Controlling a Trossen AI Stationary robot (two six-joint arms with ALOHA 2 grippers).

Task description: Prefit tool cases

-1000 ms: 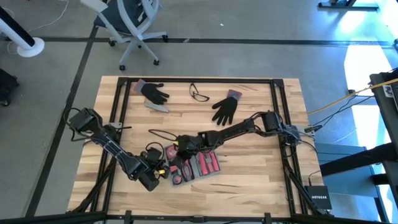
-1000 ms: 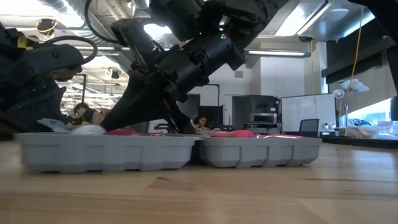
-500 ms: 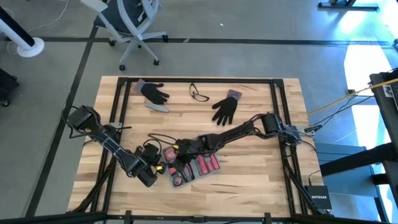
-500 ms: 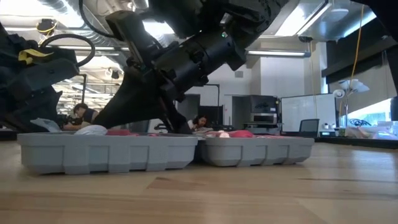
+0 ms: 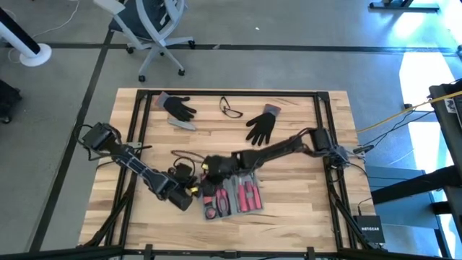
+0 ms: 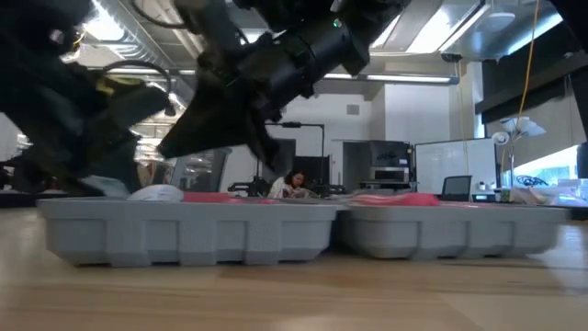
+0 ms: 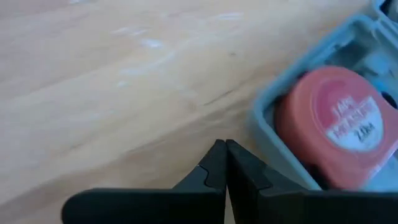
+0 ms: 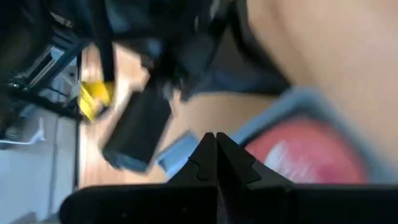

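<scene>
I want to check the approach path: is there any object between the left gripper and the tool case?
Nothing visible stands between them. The left gripper, shut, is just beside the corner of the tool case that holds the red tape measure, with only bare table in the narrow space between.

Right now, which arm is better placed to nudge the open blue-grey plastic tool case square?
Probably the left: its shut left gripper sits beside the blue-grey plastic tool case at its outer edge, free to push. The shut right gripper is over the case's far corner.
</scene>
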